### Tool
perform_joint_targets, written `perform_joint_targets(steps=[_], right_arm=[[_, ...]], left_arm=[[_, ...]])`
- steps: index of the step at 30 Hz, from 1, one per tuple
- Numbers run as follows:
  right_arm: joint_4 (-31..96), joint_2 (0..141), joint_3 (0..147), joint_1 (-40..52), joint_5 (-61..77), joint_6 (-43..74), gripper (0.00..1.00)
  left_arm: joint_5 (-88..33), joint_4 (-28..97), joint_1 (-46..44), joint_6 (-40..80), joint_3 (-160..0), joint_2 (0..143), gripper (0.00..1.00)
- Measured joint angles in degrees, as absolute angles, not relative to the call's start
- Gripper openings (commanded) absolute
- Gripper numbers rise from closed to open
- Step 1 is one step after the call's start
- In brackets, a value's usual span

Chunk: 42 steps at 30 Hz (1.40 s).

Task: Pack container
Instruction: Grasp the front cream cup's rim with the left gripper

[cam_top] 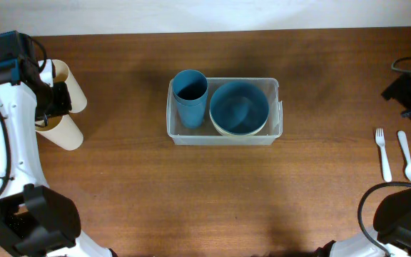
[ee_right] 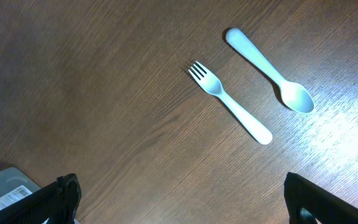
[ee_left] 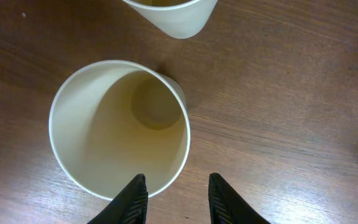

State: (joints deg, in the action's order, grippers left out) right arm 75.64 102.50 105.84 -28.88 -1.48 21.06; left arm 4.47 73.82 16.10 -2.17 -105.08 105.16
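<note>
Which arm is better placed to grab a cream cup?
Left: the left gripper, open, is at the rim of a cream cup; the right gripper is far off, over the fork and spoon.

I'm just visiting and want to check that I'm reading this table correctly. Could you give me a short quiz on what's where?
1. True or false: the fork lies inside the container.
2. What sits in the container next to the blue bowl? A) a blue cup B) a plate C) a knife
3. How many cream cups are near the left gripper?

Key: 1 false; 2 A; 3 two.
</note>
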Motion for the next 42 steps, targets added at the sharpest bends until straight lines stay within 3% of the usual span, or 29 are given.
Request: perform_joint_targets(steps=[7,19,25,37,42], right_arm=[[75.6,102.5,105.8,-28.9,-1.5,21.0,0.99],[75.6,102.5,105.8,-28.9,-1.5,21.1,0.99],[75.6,102.5,105.8,-28.9,-1.5,21.1,0.99],[75.6,102.5,105.8,-28.9,-1.5,21.1,0.99],[75.6,102.5,105.8,-28.9,-1.5,21.1,0.99]], left_arm=[[4.5,72.6,16.1,-2.6,-105.1,110.7,0.29],[4.5,71.7,16.1,-2.6,-104.7,113.5,0.29],[4.5,71.8,16.1,-2.9,-104.7,113.5,0.02],[2.8,74.5,16.1,-3.2,-104.7,113.5,0.02],[-2.5,81.9,16.1,-3.2,-106.8,113.5,0.02]])
